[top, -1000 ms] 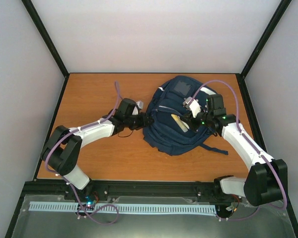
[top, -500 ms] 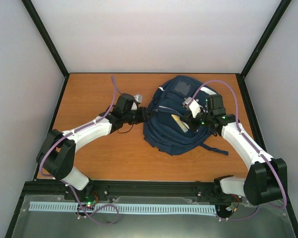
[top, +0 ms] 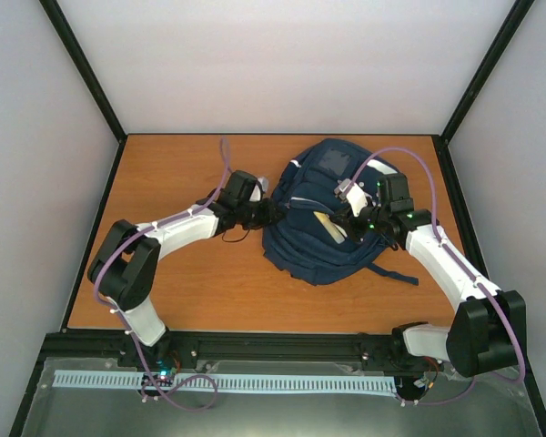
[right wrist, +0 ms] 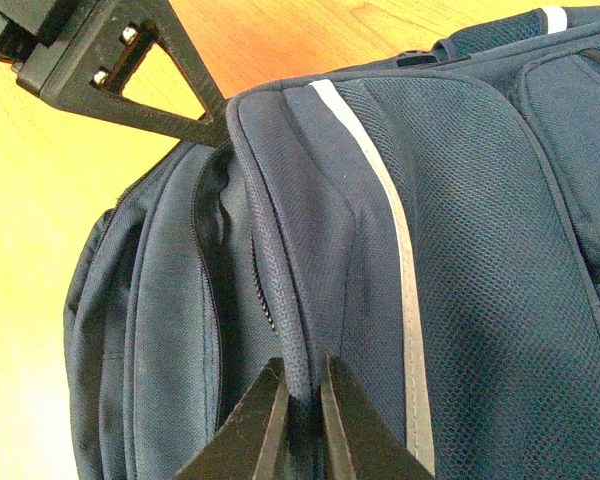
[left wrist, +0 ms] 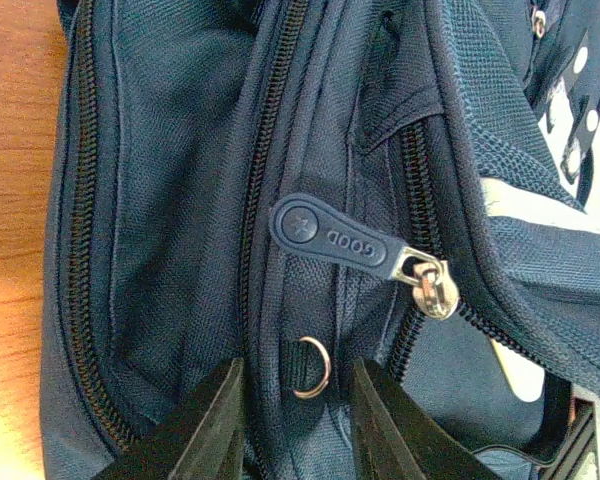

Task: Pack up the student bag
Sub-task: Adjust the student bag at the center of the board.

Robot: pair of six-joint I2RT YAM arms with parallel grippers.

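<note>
Movement over the last second belongs to the left arm: its elbow has swung inward over the bench, and the left pincer has pressed up to the left flank of the student bag, narrowing as it came. The bag has not shifted; it lies right of centre, toward the far edge of the bench. The right pincer has stayed put as well, clenched on a piped seam just beside the white stripe, and it seems to hold up the lip of the opening. In the left wrist view the fingers straddle a fabric ridge between two zip tracks. A small metal ring sits between them and the rubber zip pull lies just beyond. The fingers stand apart, and we cannot tell whether they already bite the cloth. A pale flat thing shows in the bag's mouth, so we judge that something is already inside. With one side pinned, the left arm's approach looks to us like the start of work on the zip.
</note>
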